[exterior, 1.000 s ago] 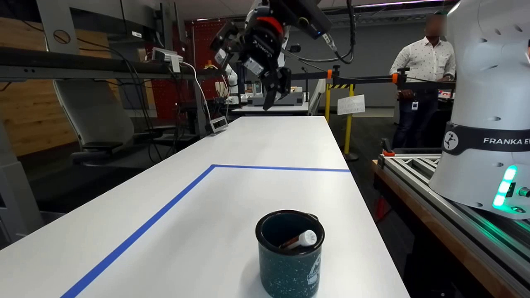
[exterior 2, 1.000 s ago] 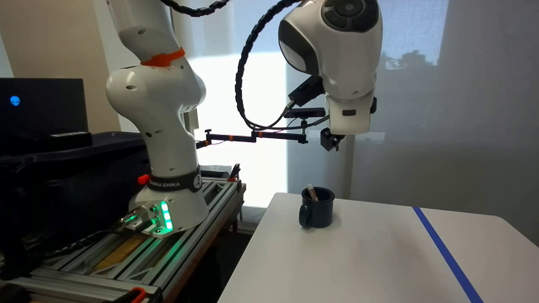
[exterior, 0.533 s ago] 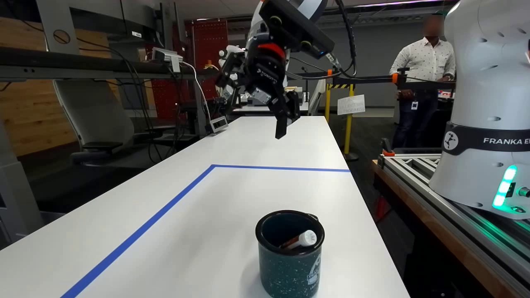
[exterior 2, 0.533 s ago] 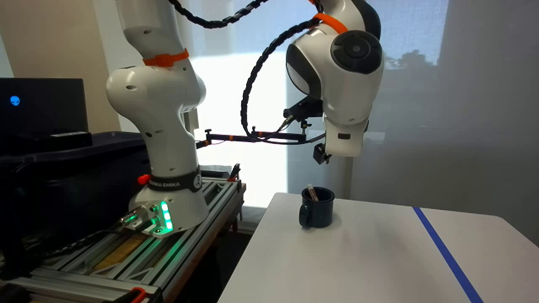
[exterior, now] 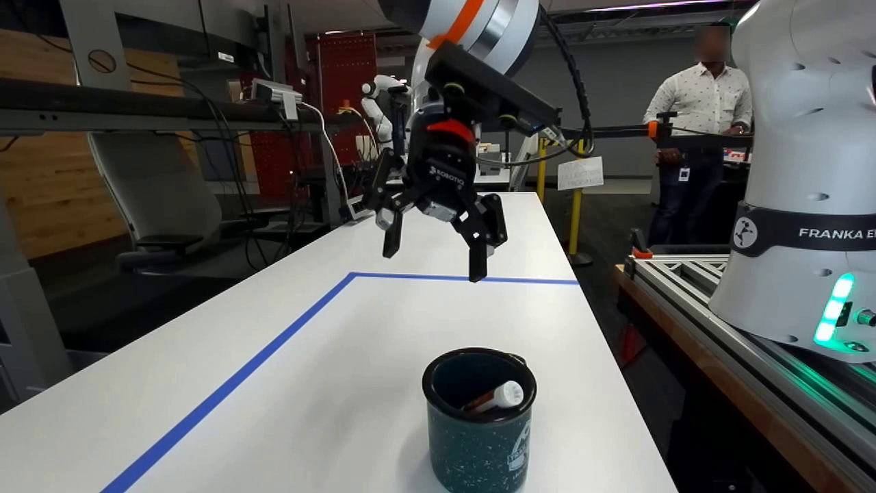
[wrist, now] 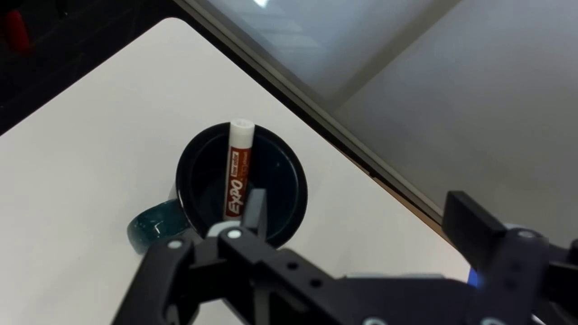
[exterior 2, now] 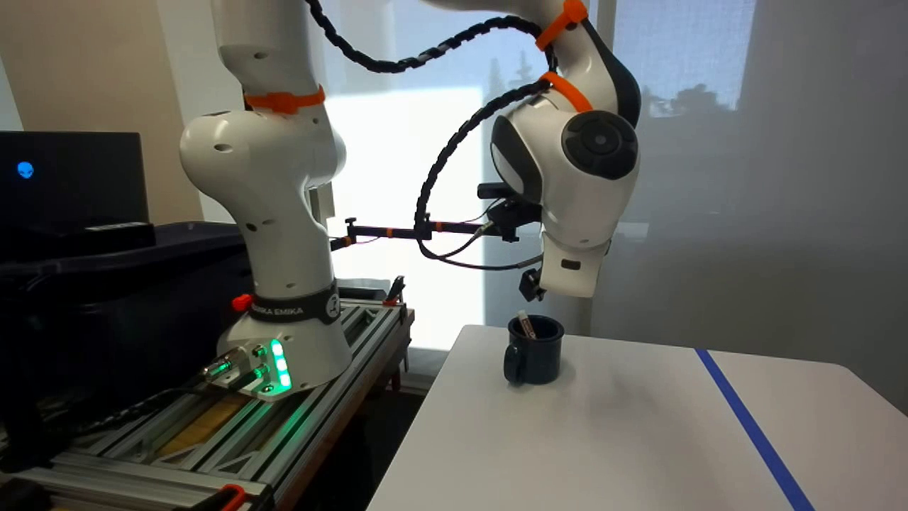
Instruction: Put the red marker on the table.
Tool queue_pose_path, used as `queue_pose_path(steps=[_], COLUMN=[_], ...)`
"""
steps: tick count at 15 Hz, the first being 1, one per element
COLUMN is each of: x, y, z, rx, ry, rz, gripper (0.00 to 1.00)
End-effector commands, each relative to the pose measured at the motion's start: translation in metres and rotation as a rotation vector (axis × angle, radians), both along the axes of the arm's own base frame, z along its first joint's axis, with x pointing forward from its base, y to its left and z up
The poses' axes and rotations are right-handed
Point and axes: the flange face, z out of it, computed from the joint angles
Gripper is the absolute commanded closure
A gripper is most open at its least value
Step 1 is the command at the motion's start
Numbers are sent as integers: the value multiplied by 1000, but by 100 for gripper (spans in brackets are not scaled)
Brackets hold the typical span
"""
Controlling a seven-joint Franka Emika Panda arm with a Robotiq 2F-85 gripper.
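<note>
"How is the arm (exterior 2: pixel 582 206) posed?"
"Bent down over the white table (exterior: pixel 369 342), its gripper (exterior: pixel 434 264) spread wide, higher than the dark teal cup (exterior: pixel 479 448)."
"And the red marker (wrist: pixel 238 174)?"
"Leaning inside that cup, white end uppermost."

Both exterior views here face roughly opposite ways along the table (exterior 2: pixel 603 454), sharing the cup (exterior: pixel 472 452), near in an exterior view, the wrist view peering closely down.

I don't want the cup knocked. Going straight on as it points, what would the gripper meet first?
Probably the dark teal cup: in the wrist view one finger of the gripper overlaps the cup's opening. Depth is unclear, so it might instead reach the table beside the cup.
</note>
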Motion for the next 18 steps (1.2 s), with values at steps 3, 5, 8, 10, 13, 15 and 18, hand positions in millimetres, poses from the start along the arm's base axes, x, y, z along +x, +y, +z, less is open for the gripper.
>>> queue_pose_path(steps=[3,5,8,10,13,15,18], x=[10,12,12,8,3,-1,-2], y=[17,22,34,41,48,50,48], z=[-29,-36,-42,-45,-52,-56,-54], rx=[-38,-45,-36,-35,-40,-52,-86], ry=[0,8,41,75,98,128,170], rz=[-24,-26,1,45,84,95,112], gripper=[0,0,0,0,0,0,0])
